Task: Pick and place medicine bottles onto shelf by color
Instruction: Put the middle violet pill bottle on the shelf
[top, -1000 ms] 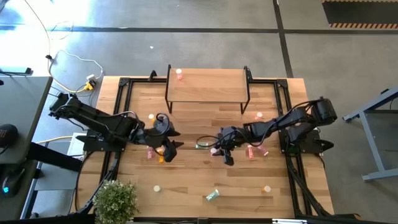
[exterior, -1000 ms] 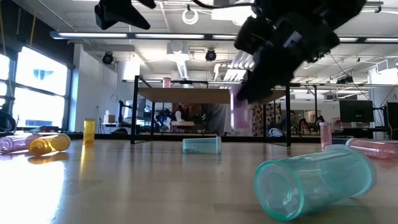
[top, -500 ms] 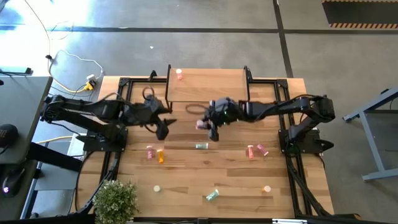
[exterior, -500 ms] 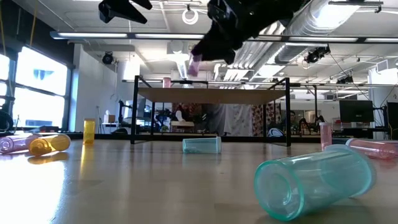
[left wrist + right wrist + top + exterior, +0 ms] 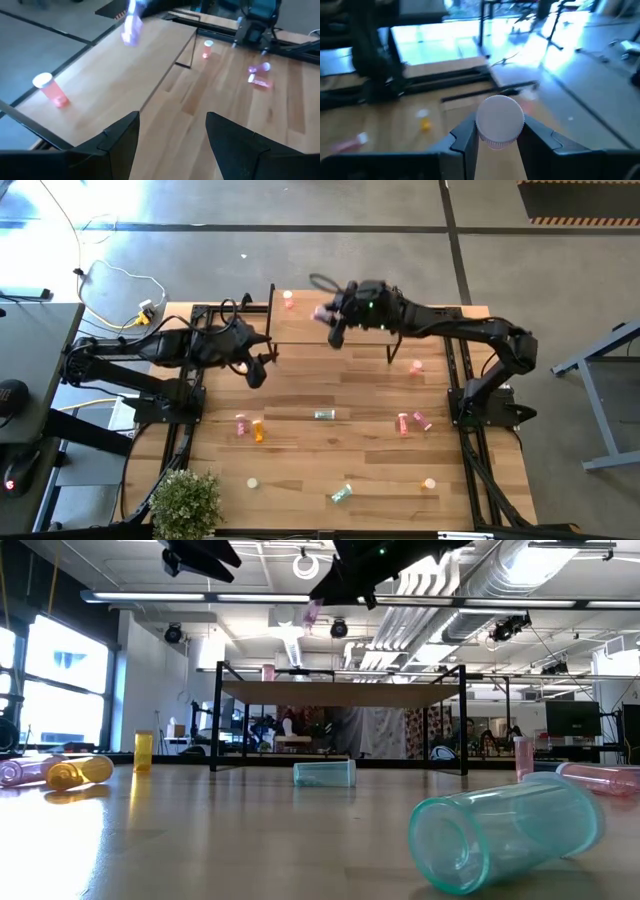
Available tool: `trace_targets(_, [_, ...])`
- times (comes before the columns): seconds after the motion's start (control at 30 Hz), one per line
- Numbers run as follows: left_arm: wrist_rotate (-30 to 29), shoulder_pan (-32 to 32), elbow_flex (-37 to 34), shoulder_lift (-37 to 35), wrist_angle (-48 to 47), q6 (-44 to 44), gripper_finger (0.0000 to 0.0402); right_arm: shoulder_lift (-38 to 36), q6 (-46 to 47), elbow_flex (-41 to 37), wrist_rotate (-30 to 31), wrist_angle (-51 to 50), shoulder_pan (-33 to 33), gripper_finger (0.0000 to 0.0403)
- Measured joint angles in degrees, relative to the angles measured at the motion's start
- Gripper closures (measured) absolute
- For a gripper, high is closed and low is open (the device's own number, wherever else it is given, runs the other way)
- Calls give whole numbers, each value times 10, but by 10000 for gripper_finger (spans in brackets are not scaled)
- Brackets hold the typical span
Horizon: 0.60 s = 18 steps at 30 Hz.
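My right gripper (image 5: 334, 323) hangs over the left half of the shelf (image 5: 360, 320), shut on a pink medicine bottle (image 5: 322, 312) with a white cap (image 5: 500, 120). Another pink bottle (image 5: 289, 300) stands on its base at the shelf's far left corner and also shows in the left wrist view (image 5: 50, 89). My left gripper (image 5: 257, 370) hovers open and with nothing in it just off the shelf's near left corner. More medicine bottles lie on the table: pink (image 5: 241, 423), orange (image 5: 259, 430) and teal (image 5: 324, 415). My right gripper pinches the pink bottle between its two fingers (image 5: 467, 135), which sit on opposite sides of the bottle just behind the cap (image 5: 492, 142). The cap end faces back toward the wrist. The bottle (image 5: 312, 612) is tilted and lifted clear, well above the shelf top.
Two pink bottles (image 5: 412, 422) lie at the right and one (image 5: 416, 366) stands near the shelf's right leg. A teal bottle (image 5: 342, 494), an orange one (image 5: 429, 483) and a small pale one (image 5: 253, 482) sit near the front edge. A potted plant (image 5: 185, 500) fills the near left corner.
My right gripper has risen from the middle of the table and swung toward the far edge, carrying the pink bottle up over the shelf. My left gripper has risen, still open, and drawn from the bottles at the near left toward the shelf's left end.
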Motion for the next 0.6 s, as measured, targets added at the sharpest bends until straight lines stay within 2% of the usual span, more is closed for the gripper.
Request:
trace_targets(0.3, [0,26,0,2,0,2,184,12,-66,100,1,-75,-84,296])
trace_targets(0.6, [0,29,0,2,0,-1,184,105,-93,214,-57,-232,-112,296])
